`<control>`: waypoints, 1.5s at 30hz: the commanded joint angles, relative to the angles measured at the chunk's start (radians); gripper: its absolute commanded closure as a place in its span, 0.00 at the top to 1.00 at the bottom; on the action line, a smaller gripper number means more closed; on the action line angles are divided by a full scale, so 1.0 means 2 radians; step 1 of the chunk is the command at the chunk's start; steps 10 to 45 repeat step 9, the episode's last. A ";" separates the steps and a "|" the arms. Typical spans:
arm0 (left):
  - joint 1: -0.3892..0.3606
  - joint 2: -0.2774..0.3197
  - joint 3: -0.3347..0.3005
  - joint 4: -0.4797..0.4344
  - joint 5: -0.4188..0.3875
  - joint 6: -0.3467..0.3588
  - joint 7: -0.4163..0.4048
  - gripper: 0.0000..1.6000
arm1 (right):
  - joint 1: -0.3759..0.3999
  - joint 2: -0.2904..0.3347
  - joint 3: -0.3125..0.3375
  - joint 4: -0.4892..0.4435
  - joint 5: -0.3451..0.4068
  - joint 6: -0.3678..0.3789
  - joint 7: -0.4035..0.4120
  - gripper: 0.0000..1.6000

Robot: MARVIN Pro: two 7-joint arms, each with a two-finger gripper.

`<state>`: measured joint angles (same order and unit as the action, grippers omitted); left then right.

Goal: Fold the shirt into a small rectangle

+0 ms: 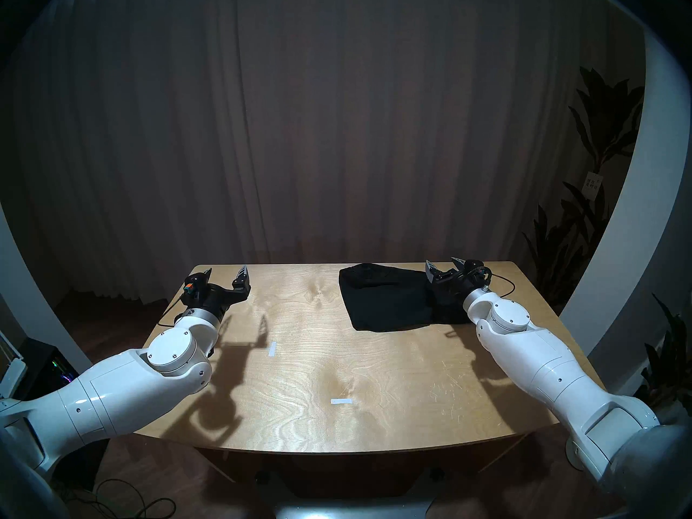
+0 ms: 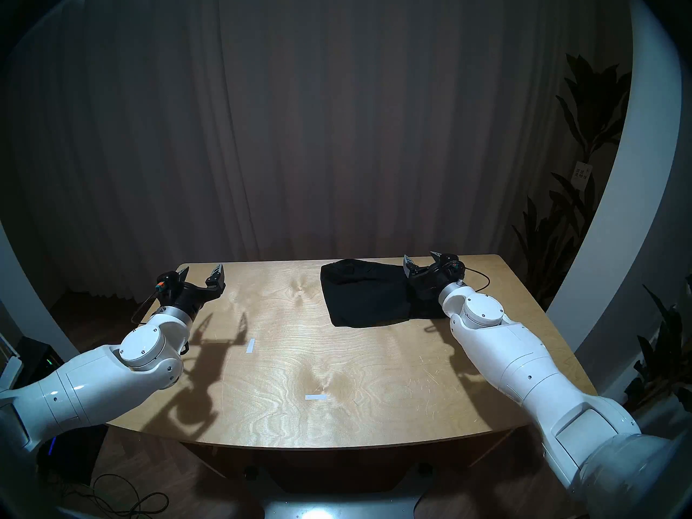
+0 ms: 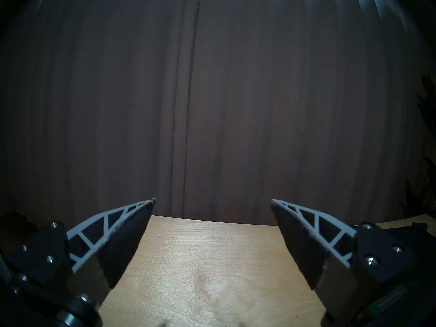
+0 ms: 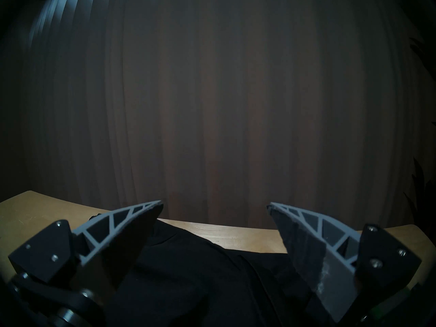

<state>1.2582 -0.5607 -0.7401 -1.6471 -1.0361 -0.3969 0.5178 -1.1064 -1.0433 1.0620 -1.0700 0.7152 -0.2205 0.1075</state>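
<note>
shirt: plain black soft-fabric short-sleeved shirt (image 1: 389,301), folded into a rough rectangle, flat on the far right part of the tabletop; directly beneath and ahead of the right tool, well apart from the left tool, off to its right.
tabletop: pale wood-grain plywood tabletop (image 1: 367,361), rounded corners.
right tool: black-and-grey two-finger right tool (image 1: 445,266), spread wide, nothing between the fingers; pointing level toward the curtain, hanging above the shirt's right end. Contact with the fabric: cannot tell. Right wrist view: black fabric (image 4: 212,279) fills the space below and between the fingers (image 4: 132,227).
left tool: black-and-grey two-finger left tool (image 1: 226,275), spread wide, empty; level, above the far left corner of the tabletop. Left wrist view: only bare wood (image 3: 207,260) below and between its fingers (image 3: 127,227).
tape: two small white tape strips, one (image 1: 272,349) behind and to the right of the left tool, one (image 1: 341,401) further back near the front edge.
backdrop: brown pleated curtain (image 1: 337,132) ahead of both tools.
plants: dark leafy plants (image 1: 599,140) to the right of the right tool.
</note>
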 commanded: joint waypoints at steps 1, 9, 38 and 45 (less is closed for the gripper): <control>-0.012 0.000 -0.008 -0.003 0.004 -0.010 -0.011 1.00 | 0.015 -0.006 0.006 -0.005 -0.001 -0.016 0.000 1.00; -0.011 0.000 -0.008 -0.002 0.003 -0.011 -0.014 1.00 | 0.014 -0.008 0.007 -0.003 -0.003 -0.018 0.001 1.00; -0.011 0.000 -0.008 -0.002 0.003 -0.011 -0.014 1.00 | 0.014 -0.008 0.007 -0.003 -0.003 -0.018 0.001 1.00; -0.011 0.000 -0.008 -0.002 0.003 -0.011 -0.014 1.00 | 0.014 -0.008 0.007 -0.003 -0.003 -0.018 0.001 1.00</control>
